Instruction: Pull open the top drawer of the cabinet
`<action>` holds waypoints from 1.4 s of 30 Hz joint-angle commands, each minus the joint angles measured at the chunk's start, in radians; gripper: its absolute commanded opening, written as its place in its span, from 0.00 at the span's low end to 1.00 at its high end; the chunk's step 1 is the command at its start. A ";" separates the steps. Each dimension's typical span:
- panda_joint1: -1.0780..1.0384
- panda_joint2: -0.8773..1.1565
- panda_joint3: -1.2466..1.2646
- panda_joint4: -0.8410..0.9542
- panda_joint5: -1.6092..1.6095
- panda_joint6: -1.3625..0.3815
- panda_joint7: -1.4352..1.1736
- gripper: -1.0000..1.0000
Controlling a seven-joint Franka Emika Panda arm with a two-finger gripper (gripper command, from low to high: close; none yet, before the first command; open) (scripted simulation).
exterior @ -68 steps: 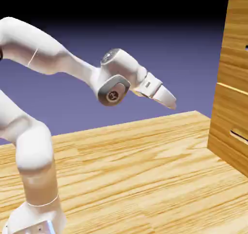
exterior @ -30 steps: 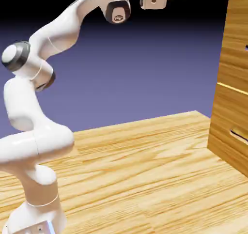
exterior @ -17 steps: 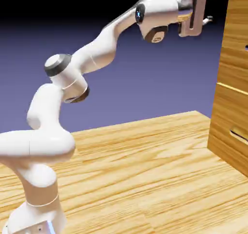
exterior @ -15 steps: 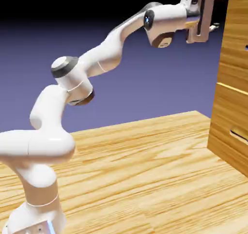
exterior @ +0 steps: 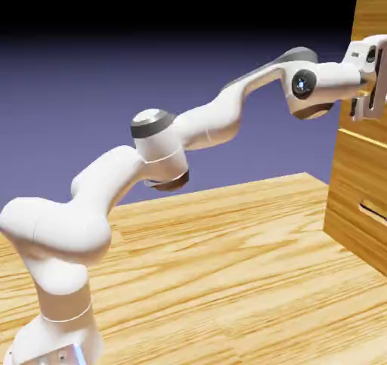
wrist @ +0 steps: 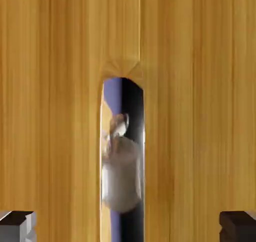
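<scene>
Since approx half a sec ago the arm has swung down and rightward, so the hand that was level w/ the cabinet's top now sits lower, right at the wood front. Largest first: the cabinet [exterior: 361, 152] stands at the right edge of the exterior view, on the far right of the wood-grain surface [exterior: 227, 273], tall and boxy, w/ a horizontal seam splitting its fronts. Its top drawer [exterior: 369, 69] is the upper panel above that seam, flush w/ the body, i.e. not pulled out yet; the lower panel shows its own dark slot further down. The arm stretches nearly full reach from lower left. In the hand view the panel fills everything, and the slot handle [wrist: 123, 156] runs straight down the middle, tall and narrow w/ a rounded end, glossy inside. The pincer [wrist: 128, 226] is spread wide: both grey tips [wrist: 17, 225] sit at the bottom corners, well either side of the slot, gripping nothing. Judgement: drawer is rigid wood, prob. slides stiffly on rails and won't flex; the flat face offers no purchase, so the hold has to be at the slot, a fingertip hooked behind its edge, then a straight pull back along the approach line. Off-axis pull could slip out.
</scene>
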 commanded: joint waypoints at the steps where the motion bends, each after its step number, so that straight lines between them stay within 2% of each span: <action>1: -0.023 -0.003 0.000 0.036 -0.005 0.012 0.017 0.50; 3: -0.068 -0.008 0.001 0.106 -0.014 0.034 0.050 0.50; 4: -0.068 -0.008 0.001 0.106 -0.014 0.034 0.050 0.00; 22: 0.320 0.001 -0.057 -0.510 0.056 -0.182 -0.179 0.00; 38: 0.709 -0.026 -0.214 -1.081 -0.009 -0.375 -0.295 0.00; 39: 0.709 -0.026 -0.214 -1.081 -0.009 -0.375 -0.295 1.00; 42: 0.764 -0.037 -0.246 -1.154 -0.031 -0.396 -0.303 1.00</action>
